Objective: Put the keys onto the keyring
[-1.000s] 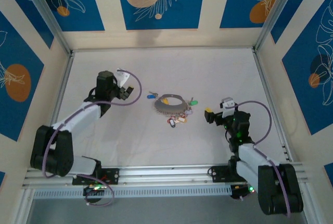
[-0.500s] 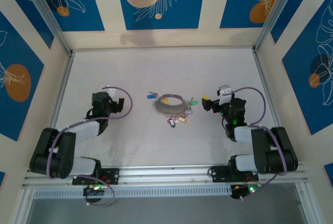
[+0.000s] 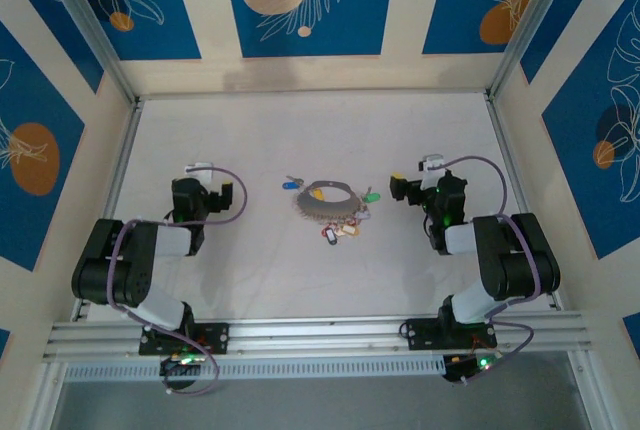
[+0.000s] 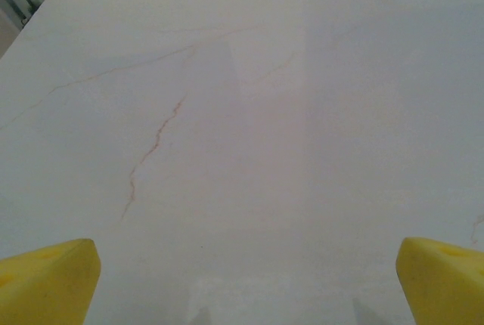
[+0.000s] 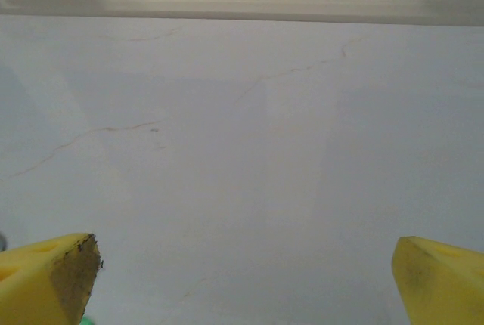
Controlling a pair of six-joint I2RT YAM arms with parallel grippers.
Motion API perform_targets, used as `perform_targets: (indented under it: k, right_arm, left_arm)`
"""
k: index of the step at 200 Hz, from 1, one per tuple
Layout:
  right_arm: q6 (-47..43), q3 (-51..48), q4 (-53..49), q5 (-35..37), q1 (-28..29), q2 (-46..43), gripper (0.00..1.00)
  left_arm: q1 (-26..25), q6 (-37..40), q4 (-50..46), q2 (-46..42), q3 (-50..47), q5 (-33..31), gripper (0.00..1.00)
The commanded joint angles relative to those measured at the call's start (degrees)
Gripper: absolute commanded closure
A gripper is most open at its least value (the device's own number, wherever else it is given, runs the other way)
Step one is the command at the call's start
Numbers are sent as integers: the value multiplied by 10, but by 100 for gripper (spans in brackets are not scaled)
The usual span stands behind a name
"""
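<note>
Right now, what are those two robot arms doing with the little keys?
Nothing is being handled at this moment. The left end effector and the right end effector are both open and empty, each over bare table. The keyring lies mid-table between the arms, with the keys and their coloured tags bunched at it. Neither arm touches them. Whether any key is on the ring is too small to tell.

White table (image 3: pixel 400 130), faint brownish veins across it, and in the middle lies the grey keyring (image 3: pixel 318 212). Keys (image 3: pixel 340 229) with coloured tags cluster at its near edge, a blue tag (image 3: pixel 291 186) far-left, a green tag (image 3: pixel 372 195) right.
</note>
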Motion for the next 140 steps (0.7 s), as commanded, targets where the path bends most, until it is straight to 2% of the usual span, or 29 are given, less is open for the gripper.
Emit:
perform_targets:
  k: [1,140]
  right_arm:
    - [17,5,-14,17,-4,-5,1]
    - [18,9,-24,17,-5,-5,1]
  left_arm:
    - [4,-13,34,0,-2,17,0]
    - [4,-11,35,0,-3,18,0]
